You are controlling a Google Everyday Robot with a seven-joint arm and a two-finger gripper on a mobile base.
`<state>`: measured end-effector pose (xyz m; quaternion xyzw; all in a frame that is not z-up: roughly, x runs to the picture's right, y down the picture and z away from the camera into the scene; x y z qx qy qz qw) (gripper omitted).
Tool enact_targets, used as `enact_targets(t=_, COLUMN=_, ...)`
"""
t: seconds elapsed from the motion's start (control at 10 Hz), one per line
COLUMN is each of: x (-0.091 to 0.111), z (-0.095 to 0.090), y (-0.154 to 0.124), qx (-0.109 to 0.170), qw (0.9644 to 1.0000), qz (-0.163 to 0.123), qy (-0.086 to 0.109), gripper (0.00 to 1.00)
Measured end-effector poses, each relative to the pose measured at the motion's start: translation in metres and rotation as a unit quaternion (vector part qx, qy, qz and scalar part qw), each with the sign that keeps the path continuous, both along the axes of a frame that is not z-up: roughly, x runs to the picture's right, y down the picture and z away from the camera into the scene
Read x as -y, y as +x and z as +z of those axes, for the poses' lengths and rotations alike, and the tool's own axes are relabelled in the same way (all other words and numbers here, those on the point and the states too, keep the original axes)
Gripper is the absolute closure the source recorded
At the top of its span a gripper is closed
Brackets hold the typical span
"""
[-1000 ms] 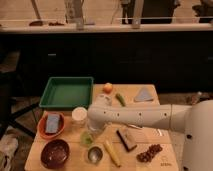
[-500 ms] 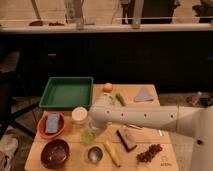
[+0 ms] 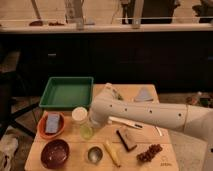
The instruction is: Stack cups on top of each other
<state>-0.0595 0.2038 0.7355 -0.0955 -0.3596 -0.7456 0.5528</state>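
Observation:
The pale green cup [image 3: 87, 131] is held up off the wooden table [image 3: 165, 162] just left of centre. The silver metal cup [image 3: 94, 154] with a dark inside stands apart from it, nearer the front edge. My white arm reaches in from the right. Its gripper [image 3: 92, 122] hangs shut on the green cup's rim.
A white round container [image 3: 79, 114] stands beside the gripper, with a green tray [image 3: 67, 92] behind it. An orange bowl holding a blue sponge [image 3: 51, 124] and a dark red bowl [image 3: 55, 153] sit at the left. A banana [image 3: 112, 153], brown bar [image 3: 126, 139] and grapes [image 3: 150, 153] lie in front.
The arm has risen, so it now covers the orange fruit at the back, and the gripper has risen with the green cup. The metal cup has stayed in place.

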Motion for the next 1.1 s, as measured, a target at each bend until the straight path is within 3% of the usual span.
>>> enact_targets(t=0.3, x=0.01, z=-0.021, y=0.001, qx=0.004, qw=0.9999, qz=-0.015, qy=0.006, gripper=1.0)
enact_targets(t=0.6, x=0.006, z=-0.044, y=0.019, qx=0.0, qw=0.9997, qz=-0.021, qy=0.013, gripper=1.0)
enact_targets(t=1.1, x=-0.009, z=-0.07, y=0.048, qx=-0.026, qw=0.9992, qz=0.011, qy=0.028, gripper=1.0)
